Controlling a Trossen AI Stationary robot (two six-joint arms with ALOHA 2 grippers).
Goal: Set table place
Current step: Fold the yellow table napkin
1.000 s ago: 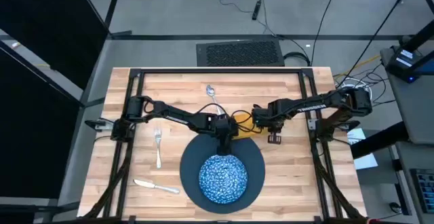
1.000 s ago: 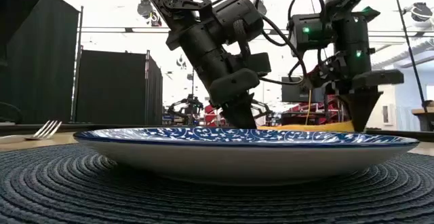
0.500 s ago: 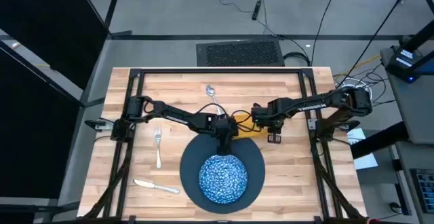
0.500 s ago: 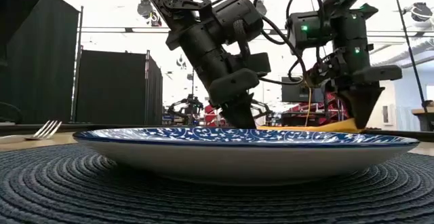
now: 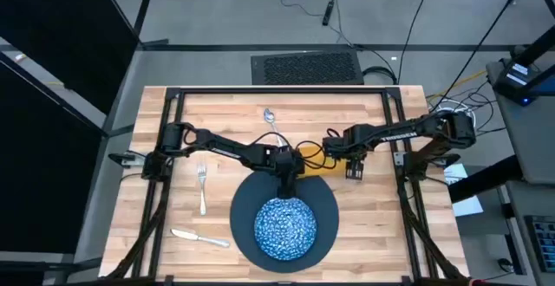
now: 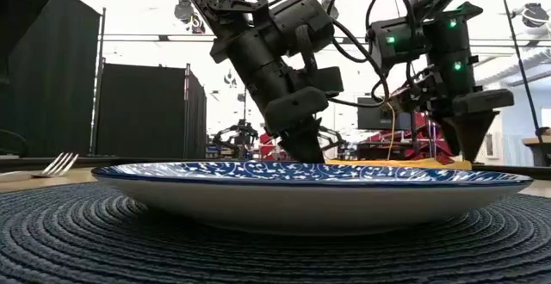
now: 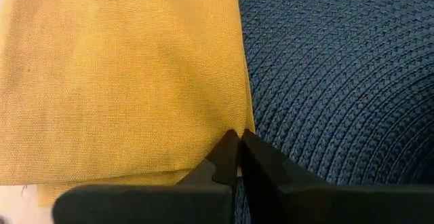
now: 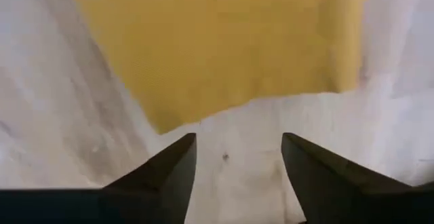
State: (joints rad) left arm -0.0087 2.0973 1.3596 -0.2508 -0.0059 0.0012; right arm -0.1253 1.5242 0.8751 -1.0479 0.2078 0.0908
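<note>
Wooden planks of the table carry everything I need: the round dark woven mat sits near the front edge with the blue speckled plate on it, the fork and knife lie to the left of the mat, and the spoon lies toward the far edge. The yellow napkin lies flat at the far rim of the mat, its edge overlapping the weave. My left pincer has its fingers pressed together on that napkin edge where it meets the mat, so I read it as clamped on the cloth. My right pincer hangs just past the napkin's far corner over bare wood, fingers apart and holding nothing; from above it shows just right of the napkin. I judge the step in hand to be dragging or straightening the napkin into its spot beside the plate. To do it well I'd keep the left grip low and pull slowly along the table so the cloth slides rather than folds, watching that the mat doesn't drag along with it. The right pincer could come down on the free corner to hold tension. The risk is bunching the cloth against the mat's rim.
</note>
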